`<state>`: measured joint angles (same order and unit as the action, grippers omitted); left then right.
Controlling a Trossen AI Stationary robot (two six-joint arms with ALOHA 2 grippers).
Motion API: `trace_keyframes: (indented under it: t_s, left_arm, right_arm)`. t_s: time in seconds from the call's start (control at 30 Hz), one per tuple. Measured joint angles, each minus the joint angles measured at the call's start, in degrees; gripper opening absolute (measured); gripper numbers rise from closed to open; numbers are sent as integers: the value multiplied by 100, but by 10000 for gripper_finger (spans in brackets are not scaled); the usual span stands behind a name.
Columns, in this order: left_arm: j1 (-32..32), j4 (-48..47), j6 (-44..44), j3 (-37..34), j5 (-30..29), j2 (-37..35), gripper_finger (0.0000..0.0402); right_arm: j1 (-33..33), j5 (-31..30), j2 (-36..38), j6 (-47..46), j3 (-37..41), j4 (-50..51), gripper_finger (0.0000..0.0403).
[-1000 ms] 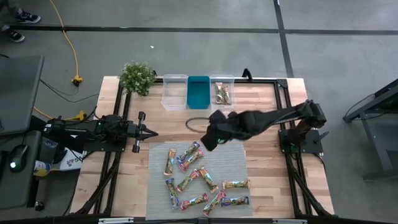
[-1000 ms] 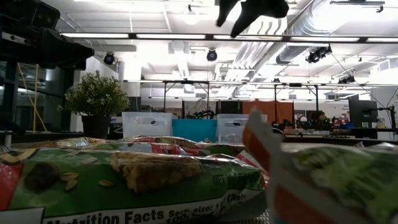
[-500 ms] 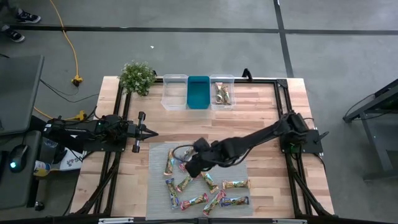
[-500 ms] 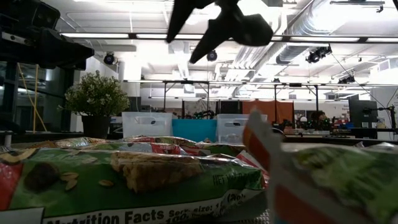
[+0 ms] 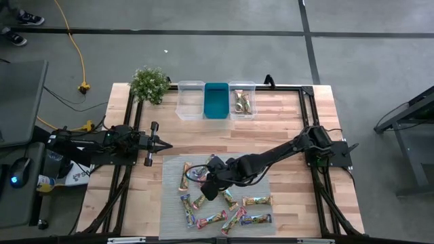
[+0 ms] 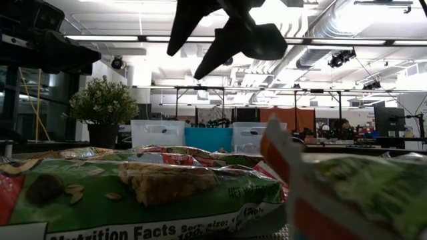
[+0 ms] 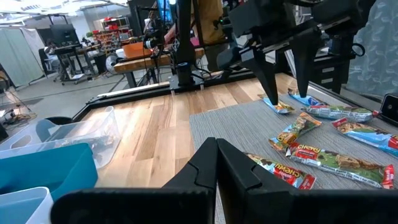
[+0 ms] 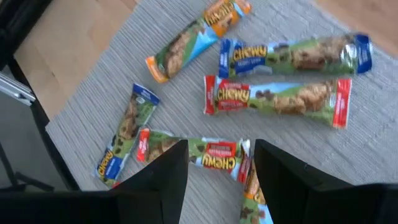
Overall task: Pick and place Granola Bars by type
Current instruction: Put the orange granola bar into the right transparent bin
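1. Hovering over the grey mat [image 5: 252,169], the right gripper [image 5: 209,189] points down at the scattered Granola Bars [image 5: 220,200], its two fingers [image 8: 165,177] spread apart with nothing between them.
2. Seen from its wrist, a red-ended bar [image 8: 202,152] lies on the mat right under the gap between those fingers, not touched by either one.
3. Farther out on the mat lie a longer red-ended bar [image 8: 277,98], a blue-ended bar [image 8: 295,55], an orange-ended bar [image 8: 196,38] and a second blue-ended one [image 8: 124,134] near the mat's corner.
4. From above, the bars are strewn over most of the mat (roughly a dozen, some overlapping), all lying flat.
5. Beyond the mat's far edge stand three bins in a row: a clear bin [image 5: 190,108], a teal bin [image 5: 216,100] touching it, and a second clear bin [image 5: 242,102] with a couple of bars inside.
6. A small potted plant [image 5: 149,83] stands beyond the mat's far left corner, beside the first clear bin.
7. The left gripper [image 5: 165,144] waits off the mat's left edge, over bare wood, its fingers [image 7: 233,165] pressed together and empty.
8. At table height, two green wrappers [image 6: 143,183] fill the foreground, with the right gripper's dark fingers high above them.
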<state>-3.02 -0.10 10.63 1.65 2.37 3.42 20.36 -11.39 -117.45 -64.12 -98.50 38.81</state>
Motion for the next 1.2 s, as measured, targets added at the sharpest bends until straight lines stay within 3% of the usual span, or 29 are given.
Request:
trace_keyframes:
  t_s: [0.23, 0.4, 0.77, 0.87, 1.03, 1.2]
  left_arm:
    - [-1, 0, -1, -1, 0, 0, 1]
    - [1, -2, 0, -2, -2, 0, 1]
    - [1, 0, 0, -2, 0, 0, 1]
    - [1, 0, 0, -1, 0, 0, 1]
    - [0, 0, 0, -1, 0, 0, 1]
    - [-1, 0, 0, -2, 0, 0, 1]
  right_arm:
    - [-7, 505, -107, 67, 0, 80, 167]
    - [5, 939, -225, 655, 0, 142, 167]
    - [315, 363, -245, 2092, 0, 128, 168]
    - [397, 254, -245, 1709, 0, 234, 168]
    - [522, 636, -245, 2, 2, 1144, 168]
    - [878, 986, -245, -30, 2, 1625, 168]
